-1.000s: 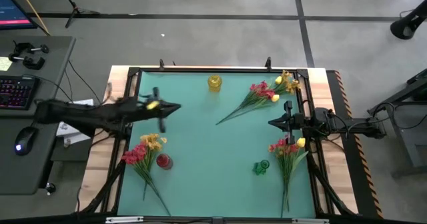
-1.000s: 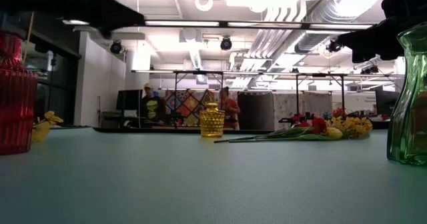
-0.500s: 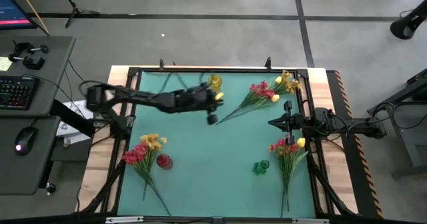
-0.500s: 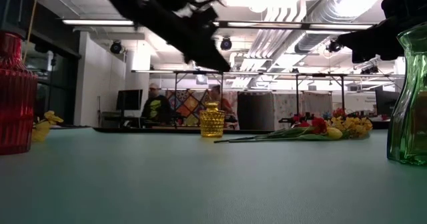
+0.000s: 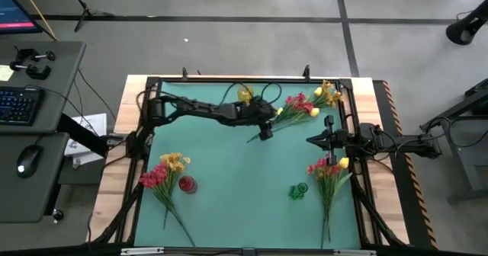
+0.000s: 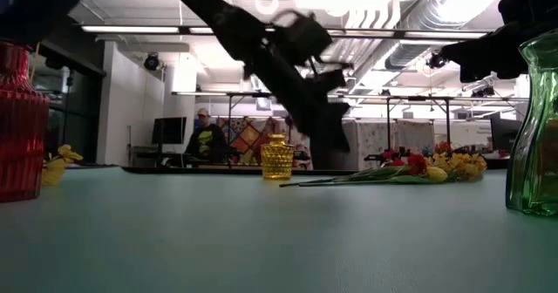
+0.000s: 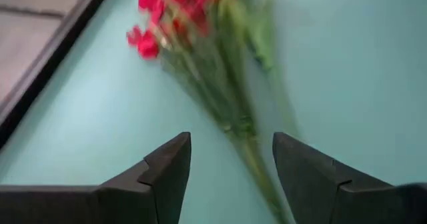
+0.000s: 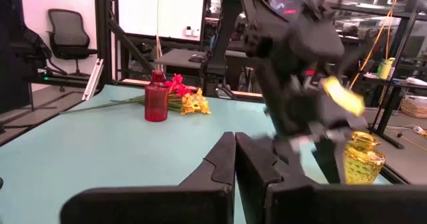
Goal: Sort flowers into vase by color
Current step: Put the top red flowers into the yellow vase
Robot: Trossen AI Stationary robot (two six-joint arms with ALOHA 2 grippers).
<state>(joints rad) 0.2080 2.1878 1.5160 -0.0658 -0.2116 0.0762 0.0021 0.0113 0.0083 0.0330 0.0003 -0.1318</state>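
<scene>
Three bunches of flowers lie flat on the green table. One lies at the far right (image 5: 293, 111), with red blossoms (image 7: 167, 11) and yellow buds. Another lies at the near left (image 5: 164, 172), the third at the near right (image 5: 329, 172). A yellow vase (image 5: 245, 94) stands at the far edge, a red vase (image 5: 187, 184) near left and a green vase (image 5: 297, 190) near right. My left gripper (image 7: 232, 164) hangs open over the stems (image 7: 247, 144) of the far-right bunch, one finger on either side, tipped downward. My right gripper (image 8: 235, 157) is shut and level at the right edge.
A black frame (image 5: 152, 84) runs round the table. My left arm (image 6: 288, 49) reaches across the far half of the table, just near of the yellow vase. A person (image 6: 202, 136) stands in the room beyond the far edge. A desk with a keyboard (image 5: 15, 104) is left of the table.
My left gripper has swept from the table's left edge toward the right, past the yellow vase, and has come down over the stems of the far-right bunch, tipping to point downward. The flowers and vases have kept their places.
</scene>
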